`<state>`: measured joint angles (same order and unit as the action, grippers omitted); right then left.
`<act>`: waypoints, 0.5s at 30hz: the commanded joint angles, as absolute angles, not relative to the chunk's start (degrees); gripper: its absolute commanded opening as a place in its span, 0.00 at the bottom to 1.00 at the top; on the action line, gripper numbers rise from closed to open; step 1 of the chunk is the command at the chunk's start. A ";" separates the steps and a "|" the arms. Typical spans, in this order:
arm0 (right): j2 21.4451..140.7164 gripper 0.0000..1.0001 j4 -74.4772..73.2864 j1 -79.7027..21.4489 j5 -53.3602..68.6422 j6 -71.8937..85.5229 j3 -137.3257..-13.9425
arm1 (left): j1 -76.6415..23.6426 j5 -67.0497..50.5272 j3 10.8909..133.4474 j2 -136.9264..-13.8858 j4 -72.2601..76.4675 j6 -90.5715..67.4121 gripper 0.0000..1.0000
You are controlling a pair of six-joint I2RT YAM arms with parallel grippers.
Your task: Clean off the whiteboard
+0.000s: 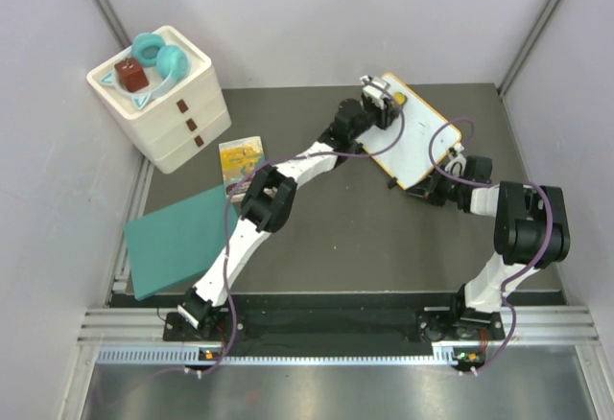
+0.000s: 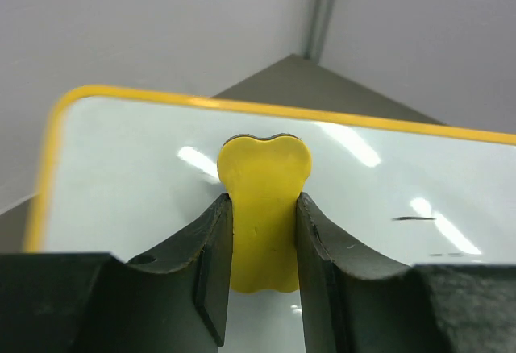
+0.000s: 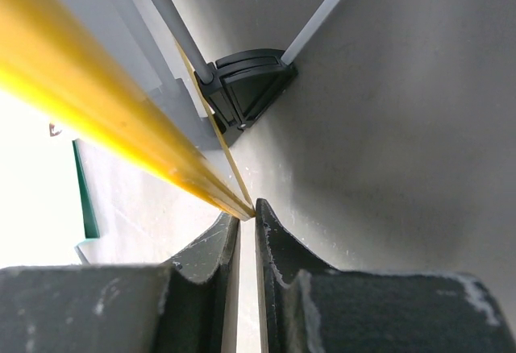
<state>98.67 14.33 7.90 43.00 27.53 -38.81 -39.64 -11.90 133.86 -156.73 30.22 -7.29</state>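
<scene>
The whiteboard [image 1: 414, 151], white with an orange-yellow frame, lies tilted at the back right of the table. My left gripper [image 1: 384, 96] is shut on a yellow eraser [image 2: 264, 200] and holds it against the board's white face [image 2: 121, 176] near its far corner. A short black mark [image 2: 413, 218] shows on the board to the right of the eraser. My right gripper [image 1: 435, 182] is shut on the board's near edge. In the right wrist view the yellow frame [image 3: 113, 111] runs into the closed fingertips [image 3: 248, 212].
A white drawer box [image 1: 187, 123] stands at the back left with teal headphones [image 1: 158, 56] and a brown block [image 1: 132, 76] on top. A yellow packet [image 1: 240, 158] and a flat teal rectangle [image 1: 177, 238] lie on the left. Grey walls stand close behind the board.
</scene>
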 commanded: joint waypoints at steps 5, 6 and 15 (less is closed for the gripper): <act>100.28 0.00 7.65 4.83 45.62 23.29 -38.06 | -41.12 -13.53 134.73 -156.18 26.19 -5.37 0.00; 100.20 0.00 7.65 4.83 45.62 23.29 -38.06 | -42.87 -13.54 134.65 -156.36 26.37 -4.67 0.00; 100.28 0.00 7.65 4.83 45.62 23.29 -38.14 | -49.30 -15.99 137.99 -158.91 29.35 -8.96 0.00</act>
